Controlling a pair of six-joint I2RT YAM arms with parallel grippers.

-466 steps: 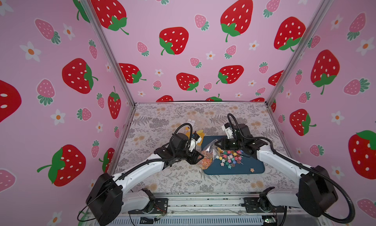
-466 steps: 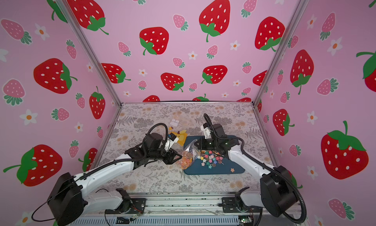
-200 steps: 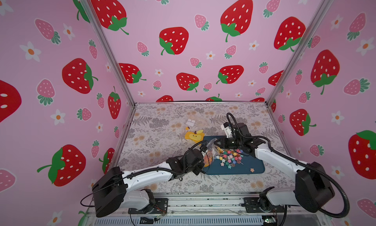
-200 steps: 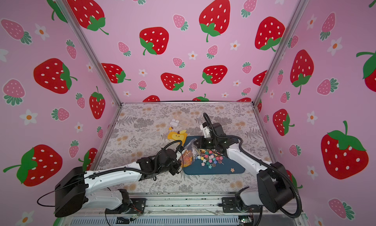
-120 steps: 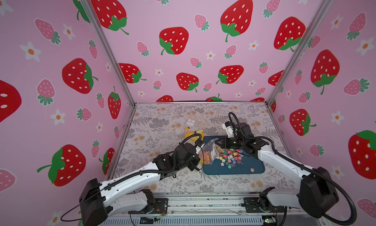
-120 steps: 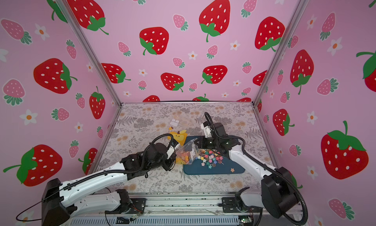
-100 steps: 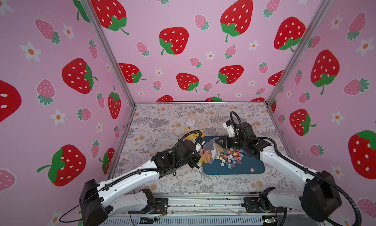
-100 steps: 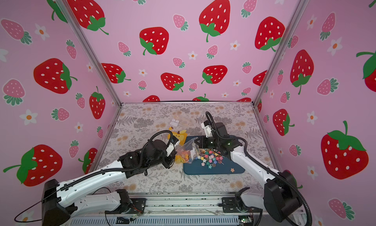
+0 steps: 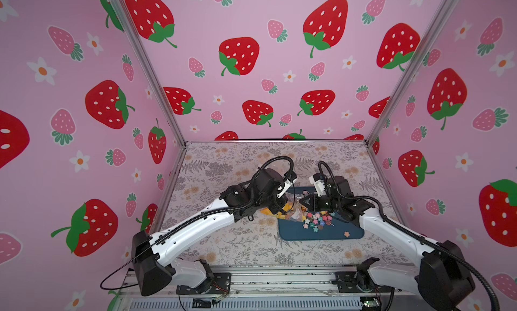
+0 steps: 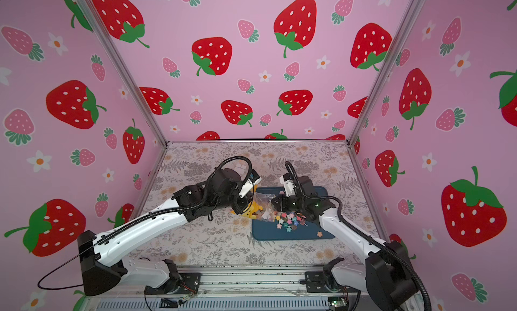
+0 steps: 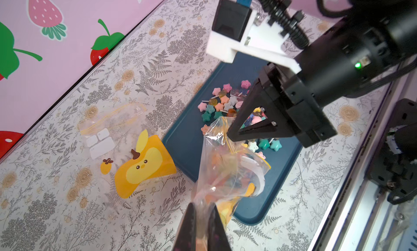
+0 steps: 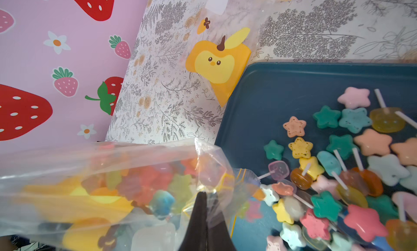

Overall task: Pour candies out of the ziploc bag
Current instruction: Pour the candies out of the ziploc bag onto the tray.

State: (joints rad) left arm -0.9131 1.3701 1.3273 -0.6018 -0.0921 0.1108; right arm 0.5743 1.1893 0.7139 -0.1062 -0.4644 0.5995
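We judge the ziploc bag limp, slippery and light, slung above the edge of the blue tray. The left claw clenches its closed end, the right claw its zip lip; loose candies lie on the tray.

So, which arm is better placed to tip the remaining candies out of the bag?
Left. The left gripper pinches the ziploc bag at its closed end, so raising it should tip the candies out. The right gripper only holds the mouth over the tray.
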